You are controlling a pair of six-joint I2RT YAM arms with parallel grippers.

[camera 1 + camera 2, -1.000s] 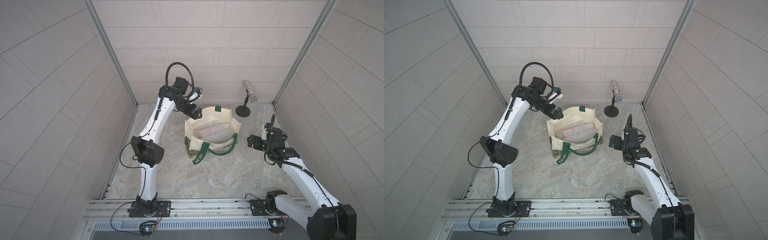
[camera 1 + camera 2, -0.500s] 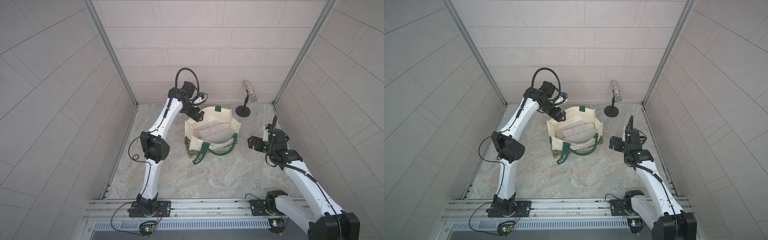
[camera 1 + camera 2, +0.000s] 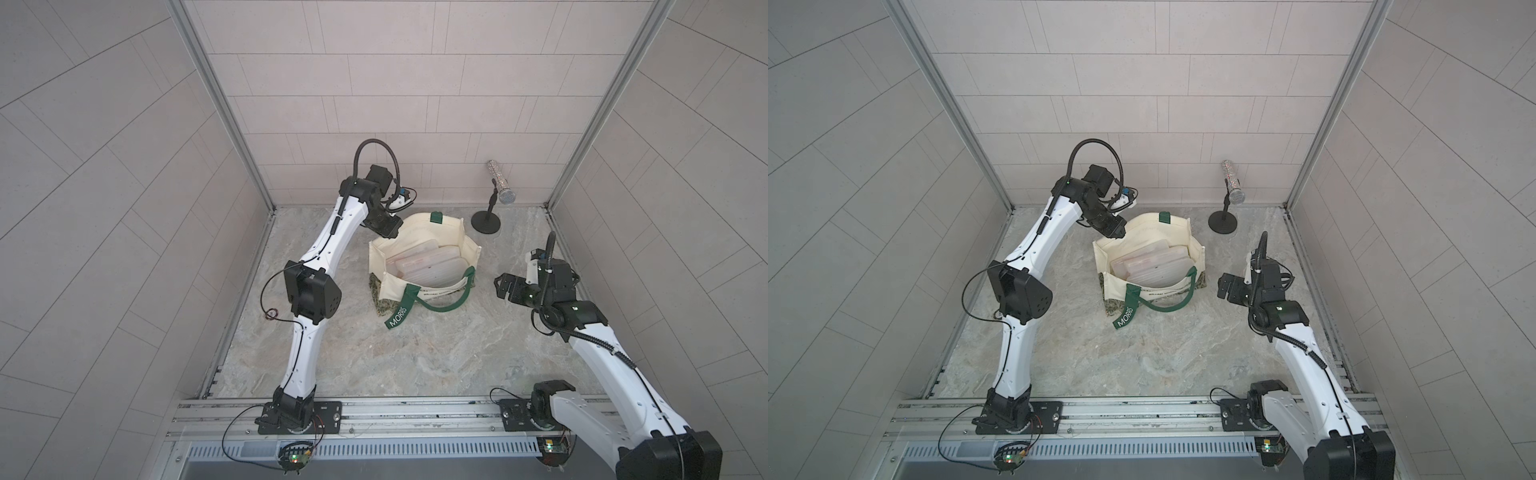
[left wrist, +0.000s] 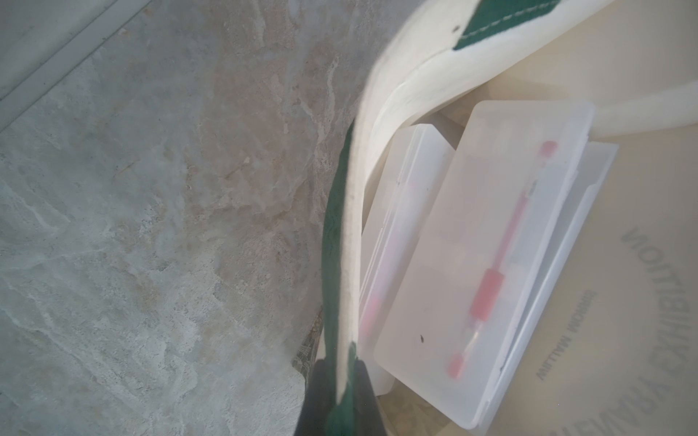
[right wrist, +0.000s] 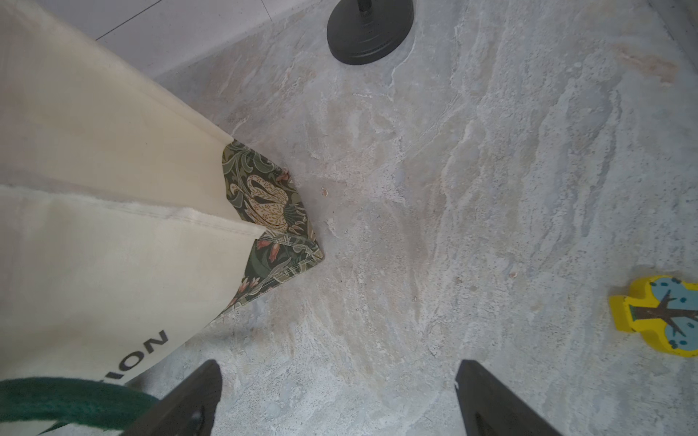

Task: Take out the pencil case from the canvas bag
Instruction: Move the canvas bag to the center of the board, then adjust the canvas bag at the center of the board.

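I am pinching the rim of the cream canvas bag (image 4: 400, 87) in my left pincer (image 4: 340, 392); my right pincer (image 5: 338, 364) is hanging wide open. The translucent plastic pencil case (image 4: 434, 283) is lying inside at frame right, not yet lifted.

Top views look steeply down; wrist views hug the canvas bag (image 5: 94, 132).

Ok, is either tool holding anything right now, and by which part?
The left tool is shut on the canvas bag, pinching its top rim together with the green strap near a corner. The right tool is open, holding nothing.
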